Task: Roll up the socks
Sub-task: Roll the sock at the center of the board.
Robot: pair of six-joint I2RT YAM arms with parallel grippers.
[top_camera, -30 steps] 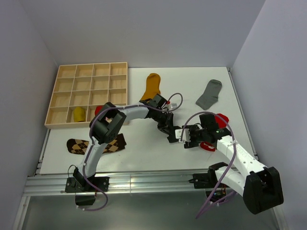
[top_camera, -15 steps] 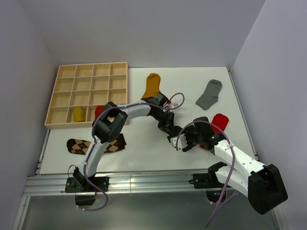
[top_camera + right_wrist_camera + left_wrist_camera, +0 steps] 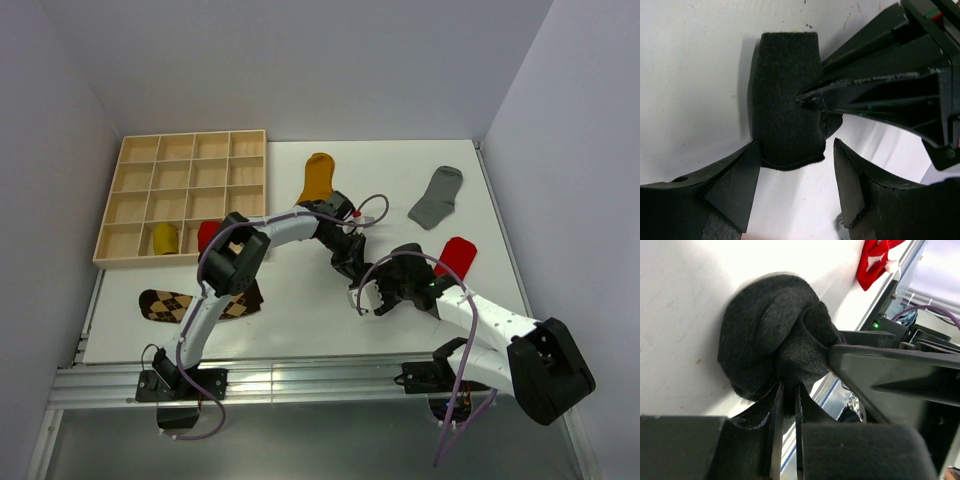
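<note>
A black sock [image 3: 765, 330] lies bunched into a thick roll on the white table. My left gripper [image 3: 788, 405] is shut on a fold of it at the roll's edge. In the right wrist view the same black sock [image 3: 785, 95] sits just ahead of my right gripper [image 3: 797, 152], which is open, one finger on each side of the roll's near end. The left gripper's fingers [image 3: 875, 80] pinch it from the right. From above, the left gripper [image 3: 350, 270] and right gripper [image 3: 371, 299] meet at table centre and hide the roll.
A mustard sock [image 3: 319, 178], a grey sock [image 3: 437, 197] and a red sock [image 3: 455, 255] lie flat around the arms. Brown argyle socks [image 3: 165, 303] lie at the near left. The wooden grid tray [image 3: 190, 134] holds a yellow bundle [image 3: 164, 237] and a red one [image 3: 208, 233].
My right arm has swung left and its open gripper has closed in on the left gripper and the black sock. The left gripper has stayed in place, still pinching.
</note>
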